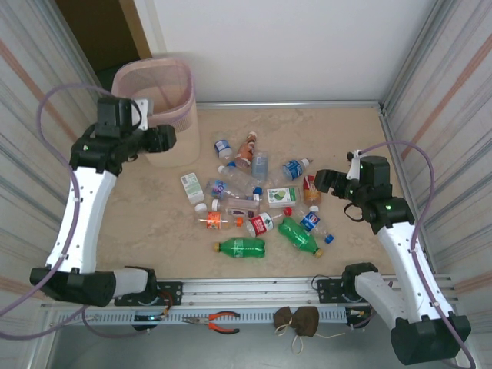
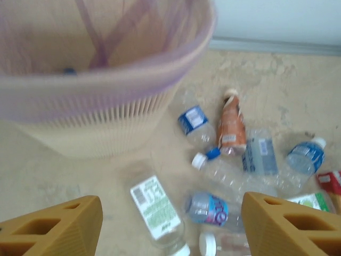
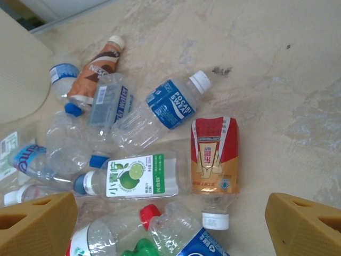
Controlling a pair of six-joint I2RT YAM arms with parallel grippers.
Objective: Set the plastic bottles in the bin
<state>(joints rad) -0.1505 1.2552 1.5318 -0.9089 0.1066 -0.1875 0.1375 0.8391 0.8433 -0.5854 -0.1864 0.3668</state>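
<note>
Beige marbled tabletop (image 1: 346, 138) runs between side walls of striped sheeting, with a white wall behind. At its far left the bin (image 1: 175, 150) stands upright, a pink bag folded over its rim. The left arm covers part of its mouth in the top view. The left wrist view is blurred. Inside the bin (image 2: 106, 74) it gives only the pink liner and one small dark blue speck (image 2: 68, 70) that I cannot name.

The left gripper (image 1: 163, 140) hovers just beside the bin's near wall, released, with nothing between its fingers.

All the plastic bottles (image 1: 234, 184) that can be seen lie on their sides mid-tabletop, outside the bin. The right gripper (image 3: 170, 224) hangs over the heap's right edge, spread wide and empty. Below it, a Pocari Sweat bottle (image 3: 170, 104), a red-and-orange bottle (image 3: 214, 154) and a lime-label bottle (image 3: 133, 176) lie close together. The bottles at that view's lower edge are cut off.
</note>
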